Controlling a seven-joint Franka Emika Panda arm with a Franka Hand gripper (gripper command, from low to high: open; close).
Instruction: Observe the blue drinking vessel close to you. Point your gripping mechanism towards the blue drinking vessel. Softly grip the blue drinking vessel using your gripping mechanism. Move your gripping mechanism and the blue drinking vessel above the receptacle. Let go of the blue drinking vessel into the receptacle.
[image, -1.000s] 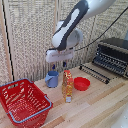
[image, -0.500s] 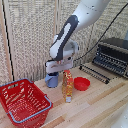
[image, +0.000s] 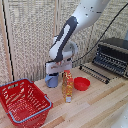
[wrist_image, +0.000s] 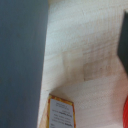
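The blue cup (image: 52, 80) stands on the wooden table between the basket and the bottle. My gripper (image: 56, 69) is directly over it, its white end piece down at the cup's rim, so the fingertips are hidden in the exterior view. In the wrist view the cup's blue-grey wall (wrist_image: 22, 60) fills one side, very close. One dark finger (wrist_image: 122, 35) shows at the opposite edge, far from the cup wall, so the jaws stand open. The red lattice basket (image: 24, 103) with its light blue rim sits at the exterior view's left, apart from the cup.
A clear bottle with a yellow label (image: 67, 85) stands right beside the cup; its label also shows in the wrist view (wrist_image: 60, 113). A shallow red bowl (image: 81, 83) lies beyond it. A toaster oven (image: 113, 55) and a wire rack (image: 95, 73) are at the exterior view's right.
My gripper has come down from above onto the blue cup. The cup, bottle, bowl and basket have not moved.
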